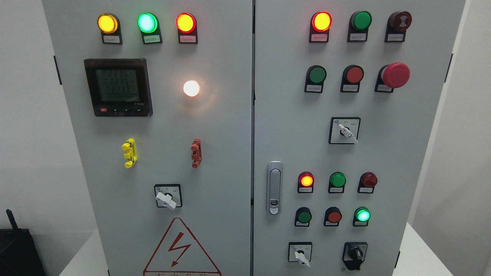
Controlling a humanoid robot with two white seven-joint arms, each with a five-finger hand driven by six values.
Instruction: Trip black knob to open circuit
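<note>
1. At lower right of the grey cabinet (230,153), on its right-hand door, sits the black knob (355,255); its pointer hangs roughly straight down, with the lower end stopping just short of the picture's bottom edge.
2. Just left of it, in the same row: a white selector switch (300,256), lever tilted down to the right.
3. Above the knob: a lit green lamp (362,215), with an unlit red button (333,216) and a green button (303,216) beside it.
4. Higher on this door: a red mushroom button (395,75) and a lit red lamp (321,21).
5. Left door: digital meter (118,87) with lit display, a glowing white lamp (191,88), and a red warning triangle (180,249) at the bottom.
6. Neither hand nor arm is in frame, so hand state cannot be recorded.
</note>
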